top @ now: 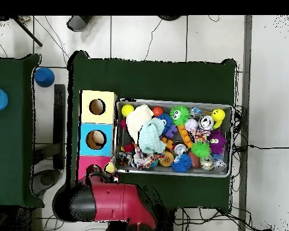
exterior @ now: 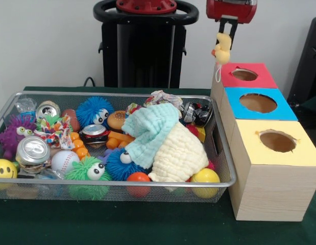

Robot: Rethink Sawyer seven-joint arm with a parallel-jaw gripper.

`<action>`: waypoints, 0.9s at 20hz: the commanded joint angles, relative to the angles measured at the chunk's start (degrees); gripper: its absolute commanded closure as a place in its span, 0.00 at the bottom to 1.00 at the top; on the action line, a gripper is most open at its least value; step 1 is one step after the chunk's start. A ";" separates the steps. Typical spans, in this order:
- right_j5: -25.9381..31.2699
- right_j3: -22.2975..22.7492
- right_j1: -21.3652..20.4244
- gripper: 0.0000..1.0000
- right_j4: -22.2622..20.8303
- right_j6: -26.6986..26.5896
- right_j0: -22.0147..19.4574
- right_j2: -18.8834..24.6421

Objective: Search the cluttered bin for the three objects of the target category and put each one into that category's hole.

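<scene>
While my jaws clamp the yellow plush duck (exterior: 222,48) by its body above the red box's edge, it dangles soft and light.

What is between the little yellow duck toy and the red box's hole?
Nothing. In the front view the yellow plush duck hangs from the gripper, with only bare air between it and the red box's hole, below and to one side.

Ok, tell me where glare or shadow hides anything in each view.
Front view: even light; bright glints on the crushed can and the bin rim hide little, and the gripper holding the yellow plush toy reads clearly against the wall. Overhead view: the toy is a small patch beside the red arm, which covers part of the red-topped box.
</scene>
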 commanded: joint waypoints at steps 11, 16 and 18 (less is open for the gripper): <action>4.01 -6.62 5.60 1.00 6.10 17.00 5.25 -3.34; 1.36 -6.09 7.53 1.00 7.17 16.80 6.32 -3.84; -0.38 -5.53 8.55 1.00 7.57 16.72 6.55 -3.77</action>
